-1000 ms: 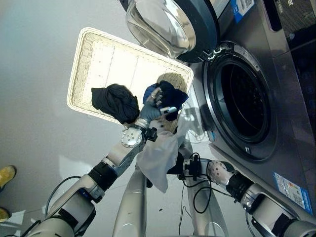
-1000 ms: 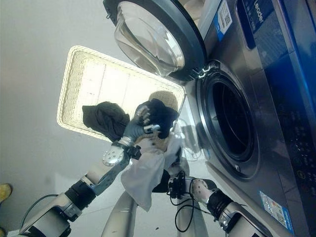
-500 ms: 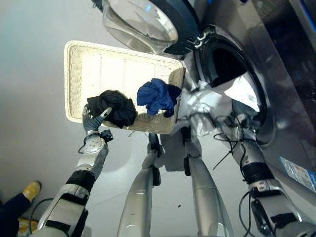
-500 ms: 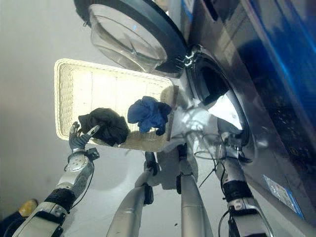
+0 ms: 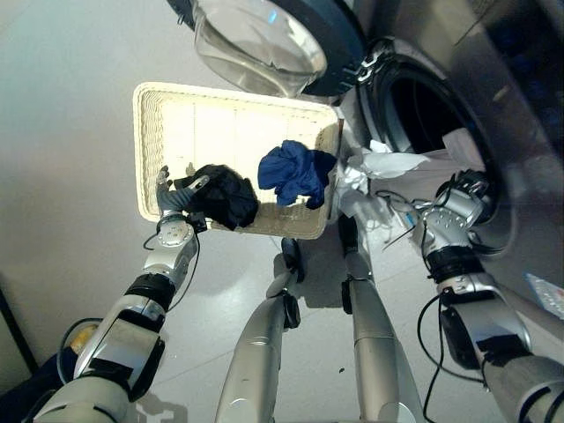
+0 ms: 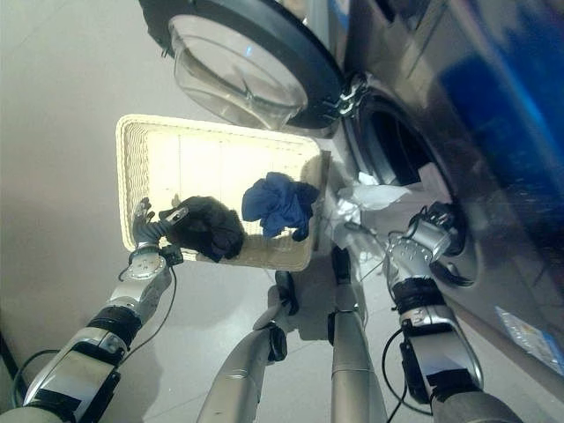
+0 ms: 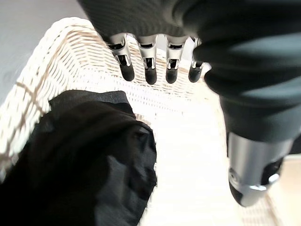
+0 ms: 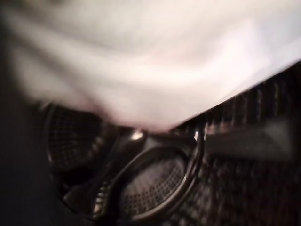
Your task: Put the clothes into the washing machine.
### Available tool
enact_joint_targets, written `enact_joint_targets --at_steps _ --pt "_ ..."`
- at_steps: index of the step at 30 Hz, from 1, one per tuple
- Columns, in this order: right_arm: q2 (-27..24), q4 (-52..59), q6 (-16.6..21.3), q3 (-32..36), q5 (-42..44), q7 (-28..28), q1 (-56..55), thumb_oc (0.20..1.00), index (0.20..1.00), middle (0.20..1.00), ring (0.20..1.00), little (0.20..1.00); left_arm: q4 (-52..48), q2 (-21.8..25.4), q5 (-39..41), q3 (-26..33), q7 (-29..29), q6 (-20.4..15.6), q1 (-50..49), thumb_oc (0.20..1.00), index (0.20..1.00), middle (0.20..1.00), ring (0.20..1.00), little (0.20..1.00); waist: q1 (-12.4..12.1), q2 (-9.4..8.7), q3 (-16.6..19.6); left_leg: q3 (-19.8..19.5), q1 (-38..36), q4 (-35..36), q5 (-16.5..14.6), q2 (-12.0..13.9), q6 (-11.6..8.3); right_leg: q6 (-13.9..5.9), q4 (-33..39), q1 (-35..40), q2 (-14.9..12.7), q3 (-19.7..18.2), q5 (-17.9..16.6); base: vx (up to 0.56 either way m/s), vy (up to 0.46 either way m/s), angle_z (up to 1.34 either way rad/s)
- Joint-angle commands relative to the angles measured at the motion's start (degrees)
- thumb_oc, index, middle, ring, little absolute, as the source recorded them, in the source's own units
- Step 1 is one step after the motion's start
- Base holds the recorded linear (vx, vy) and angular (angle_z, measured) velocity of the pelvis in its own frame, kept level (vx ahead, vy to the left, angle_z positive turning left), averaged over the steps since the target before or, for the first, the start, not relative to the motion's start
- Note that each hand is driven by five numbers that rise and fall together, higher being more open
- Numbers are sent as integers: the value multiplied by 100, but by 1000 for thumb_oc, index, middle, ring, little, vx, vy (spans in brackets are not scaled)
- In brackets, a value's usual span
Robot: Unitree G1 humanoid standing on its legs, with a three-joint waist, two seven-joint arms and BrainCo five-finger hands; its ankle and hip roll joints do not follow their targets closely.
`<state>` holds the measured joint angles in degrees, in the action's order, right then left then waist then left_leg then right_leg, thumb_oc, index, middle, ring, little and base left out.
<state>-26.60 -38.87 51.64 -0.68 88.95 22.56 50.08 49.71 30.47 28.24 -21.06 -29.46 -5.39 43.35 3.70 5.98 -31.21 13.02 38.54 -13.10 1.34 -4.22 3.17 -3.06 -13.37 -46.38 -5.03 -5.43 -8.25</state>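
At the washing machine (image 5: 458, 123) mouth, a crumpled white cloth (image 5: 401, 162) is draped; the right hand's (image 5: 465, 189) grip cannot be told. The left hand (image 5: 173, 191), fingers straight and empty, has been moved beside the black garment (image 5: 225, 194) in the basket (image 5: 154, 123).

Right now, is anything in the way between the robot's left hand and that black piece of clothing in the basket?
Nothing visible. The left hand hangs open just above the black garment in the white basket, its fingers straight with only bare wicker past them. The blue garment lies apart, nearer the washing machine.
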Motion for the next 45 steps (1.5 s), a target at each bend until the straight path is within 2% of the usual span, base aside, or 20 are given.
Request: enact_joint_targets --at_steps 1,2,4,5,6,8,11,14,19,23,26,27,28,29,30,32,33,38,42,45 --pt "-2435 -731 708 1020 833 701 347 1000 1000 1000 1000 1000 582 461 -720 59 -65 518 80 1000 1000 1000 1000 1000 563 42 142 -211 446 -1043 -396 253 -651 -83 -526 -77 208 574 653 0 0 0" --pt "-2440 -1178 275 927 2151 -75 431 1000 1000 1000 1000 1000 798 532 -820 -199 -53 706 295 1000 1000 1000 1000 1000 551 37 142 -221 515 -1004 -352 249 -634 -83 -506 -154 217 595 614 8 -17 3" --pt "-2334 -1382 -37 871 2405 -210 527 1000 1000 1000 1000 1000 974 545 -896 -396 -17 872 474 1000 1000 1000 1000 1000 544 43 142 -233 591 -1001 -336 254 -631 -89 -512 -245 217 593 593 -1 -19 9" --pt "-2196 -1556 -449 775 2405 -72 631 1000 1000 1000 1000 1000 1227 569 -1006 -628 84 1059 718 1000 1000 1000 1000 1000 543 56 142 -221 662 -1010 -332 268 -628 -89 -517 -329 205 605 575 -2 -7 10" --pt "-2121 -1653 -646 709 2405 -104 698 1000 1000 1000 1000 1000 1366 554 -1102 -759 130 1272 849 1000 1000 1000 1000 1000 542 68 142 -217 707 -1021 -339 272 -625 -92 -529 -385 201 605 572 6 19 16" --pt "-1985 -1760 -743 504 2405 -222 863 1000 1000 1000 1000 1000 1612 531 -1214 -969 301 1489 1065 1000 1000 1000 1000 1000 537 87 142 -206 791 -1046 -363 287 -629 -103 -543 -478 176 615 578 12 48 17" --pt "-1701 -1728 -953 273 2140 -315 1010 1000 1000 1000 1000 1000 1948 457 -1681 -1362 558 2110 1395 1000 1000 1000 1000 1000 563 120 142 -169 911 -1074 -389 298 -633 -106 -549 -625 154 617 575 4 47 -8" --pt "-1475 -1675 -1092 87 1939 -492 1144 1000 1000 1000 1000 1000 2136 409 -1851 -1698 645 2382 1680 1000 1000 1000 1000 1000 586 145 142 -139 1017 -1065 -394 319 -643 -99 -547 -759 162 590 582 -2 60 -27" --pt "-1131 -1365 -1226 -21 1532 -745 1113 1000 1000 1000 1000 1000 2214 324 -1926 -1846 685 2358 2052 1000 1000 1000 1000 1000 656 143 142 -133 1163 -1030 -401 332 -656 -94 -555 -935 224 501 618 -11 59 -18" --pt "-924 -1127 -1277 35 1364 -906 983 1000 1000 1000 1000 1000 2148 255 -1941 -1840 1059 2184 2236 1000 1000 1000 1000 1000 692 115 142 -155 1303 -1003 -393 327 -653 -92 -545 -1079 272 457 613 -5 34 -7" --pt "-805 -1020 -1365 59 1420 -1126 884 1000 1000 1000 1000 1000 2018 196 -1805 -2003 1831 1743 2310 1000 1000 1000 1000 1000 723 84 142 -157 1404 -971 -375 341 -645 -94 -531 -1167 308 432 583 -8 19 -3" --pt "-792 -1007 -1371 63 1423 -1144 874 1000 1000 1000 1000 1000 2008 187 -1752 -2020 1888 1687 2315 1000 1000 1000 1000 1000 723 79 142 -157 1410 -966 -371 342 -644 -94 -530 -1173 312 431 579 0 0 0" --pt "-773 -975 -1383 59 1441 -1173 855 1000 1000 1000 1000 1000 1966 164 -1685 -2029 2000 1589 2319 843 843 843 843 843 726 75 142 -153 1414 -947 -364 346 -642 -93 -526 -1178 322 428 578 0 0 0" --pt "-719 -908 -1440 60 1632 -1386 789 1000 1000 1000 1000 1000 1769 108 -1113 -2041 2406 1061 2310 260 260 260 260 260 735 66 142 -145 1428 -896 -348 347 -634 -93 -514 -1201 351 415 568 -18 32 0" --pt "-684 -857 -1451 92 1804 -1511 751 1000 1000 1000 1000 1000 1565 59 -647 -1988 2618 806 2279 200 200 200 200 200 727 64 142 -140 1428 -868 -331 346 -630 -88 -506 -1201 366 409 563 0 0 0" --pt "-644 -797 -1449 139 1937 -1610 695 1000 1000 1000 1000 1000 1389 34 -324 -1922 2709 615 2234 200 200 200 200 200 721 67 142 -140 1422 -833 -314 346 -631 -90 -491 -1193 379 404 557 0 0 0" --pt "-578 -699 -1443 264 2238 -1838 539 1000 1000 1000 1000 1000 958 -43 467 -1643 2880 115 2082 200 200 200 200 200 697 71 142 -143 1382 -743 -276 333 -628 -98 -444 -1152 405 399 542 -22 3 4" --pt "-388 -511 -1387 533 1819 -1789 260 1000 1000 1000 1000 1000 76 -293 1758 -934 3072 -757 1569 200 200 200 200 200 617 69 142 -199 1275 -650 -256 290 -614 -105 -335 -1026 411 408 489 -26 -26 5" --pt "-182 -343 -1264 638 1578 -1694 55 1000 1000 1000 1000 1000 -557 -492 1685 -540 2557 -1306 960 200 200 200 200 200 483 24 142 -318 1158 -608 -239 237 -602 -109 -194 -844 387 498 390 -37 -70 7" --pt "-144 -288 -1283 662 1666 -1692 -136 1000 1000 1000 1000 1000 -787 -462 1322 -320 2002 -1497 617 200 200 200 200 200 388 -25 142 -382 1054 -572 -221 207 -597 -113 -106 -689 361 584 342 -34 -55 2"
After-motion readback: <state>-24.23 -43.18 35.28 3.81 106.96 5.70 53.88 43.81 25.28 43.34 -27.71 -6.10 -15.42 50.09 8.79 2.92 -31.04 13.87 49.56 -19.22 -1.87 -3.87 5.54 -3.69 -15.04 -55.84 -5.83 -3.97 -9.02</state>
